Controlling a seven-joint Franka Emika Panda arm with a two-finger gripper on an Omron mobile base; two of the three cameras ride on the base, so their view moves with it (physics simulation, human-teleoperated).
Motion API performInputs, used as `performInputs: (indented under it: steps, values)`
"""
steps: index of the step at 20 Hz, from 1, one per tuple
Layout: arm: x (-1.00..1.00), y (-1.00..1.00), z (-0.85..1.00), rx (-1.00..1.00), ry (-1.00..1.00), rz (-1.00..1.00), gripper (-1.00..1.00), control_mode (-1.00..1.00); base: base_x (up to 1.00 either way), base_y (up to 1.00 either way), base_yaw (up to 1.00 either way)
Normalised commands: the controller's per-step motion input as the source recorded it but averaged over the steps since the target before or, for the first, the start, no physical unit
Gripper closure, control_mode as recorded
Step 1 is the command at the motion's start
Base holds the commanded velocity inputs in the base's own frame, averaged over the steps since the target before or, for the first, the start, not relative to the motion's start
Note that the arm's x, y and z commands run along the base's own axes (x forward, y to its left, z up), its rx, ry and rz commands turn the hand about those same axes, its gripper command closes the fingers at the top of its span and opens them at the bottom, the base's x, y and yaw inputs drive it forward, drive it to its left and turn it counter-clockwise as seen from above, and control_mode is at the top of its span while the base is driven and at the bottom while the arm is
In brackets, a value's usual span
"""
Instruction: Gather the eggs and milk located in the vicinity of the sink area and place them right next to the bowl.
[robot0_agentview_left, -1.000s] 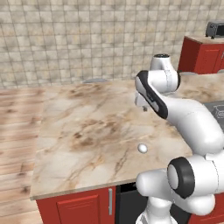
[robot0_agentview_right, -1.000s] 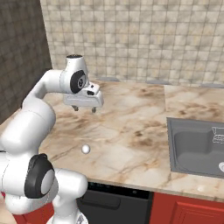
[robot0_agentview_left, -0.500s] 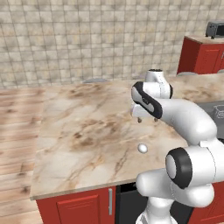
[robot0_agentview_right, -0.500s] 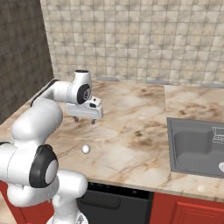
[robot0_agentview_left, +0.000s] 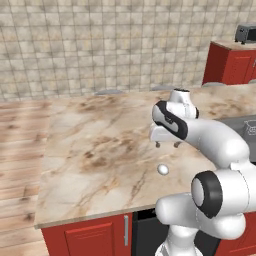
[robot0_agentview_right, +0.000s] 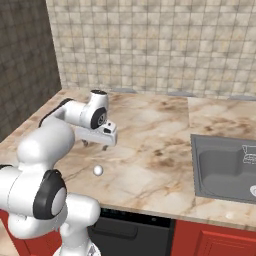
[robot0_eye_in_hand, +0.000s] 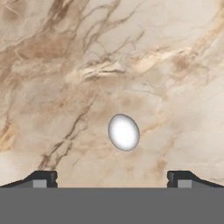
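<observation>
A small white oval egg (robot0_agentview_left: 163, 169) (robot0_agentview_right: 98, 170) lies on the marble counter (robot0_agentview_left: 100, 150) near its front edge. My gripper (robot0_agentview_left: 167, 145) (robot0_agentview_right: 95, 145) hangs a little above the counter, just behind the egg, pointing down with its jaws wide open and nothing between them. In the hand view the egg (robot0_eye_in_hand: 124, 132) lies ahead of the open gripper (robot0_eye_in_hand: 113, 178), about midway between the two tips. The sink (robot0_agentview_right: 225, 170) is a grey recessed basin at the right with a wire rack (robot0_agentview_right: 248, 155). The milk and the bowl are out of view.
A tiled wall backs the counter. Three low grey shapes (robot0_agentview_left: 109, 92) (robot0_agentview_left: 162, 87) sit at the counter's back edge, too small to identify. A red cabinet (robot0_agentview_left: 230, 62) with a toaster (robot0_agentview_left: 246, 32) stands at the far right. The counter's left edge drops to a wooden floor.
The arm has folded down and brought the gripper lower and nearer the front, from high above the counter to just behind the egg. The jaws have stayed open. The egg has not moved.
</observation>
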Motion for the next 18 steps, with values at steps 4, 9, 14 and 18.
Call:
performInputs:
  steps: [4, 9, 14, 18]
  values:
    - [0.00, 0.17, -0.38, -0.04, 0.06, 0.00, -1.00, -1.00, 0.00, 0.00, 0.00]
    - [0.00, 0.01, -0.75, 0.00, 0.03, 0.00, -1.00, -1.00, 0.00, 0.00, 0.00]
    - [0.00, -0.23, -0.41, 0.00, 0.00, 0.00, -1.00, -1.00, 0.00, 0.00, 0.00]
    - [0.00, -0.29, -0.26, 0.00, 0.00, 0.00, -1.00, -1.00, 0.00, 0.00, 0.00]
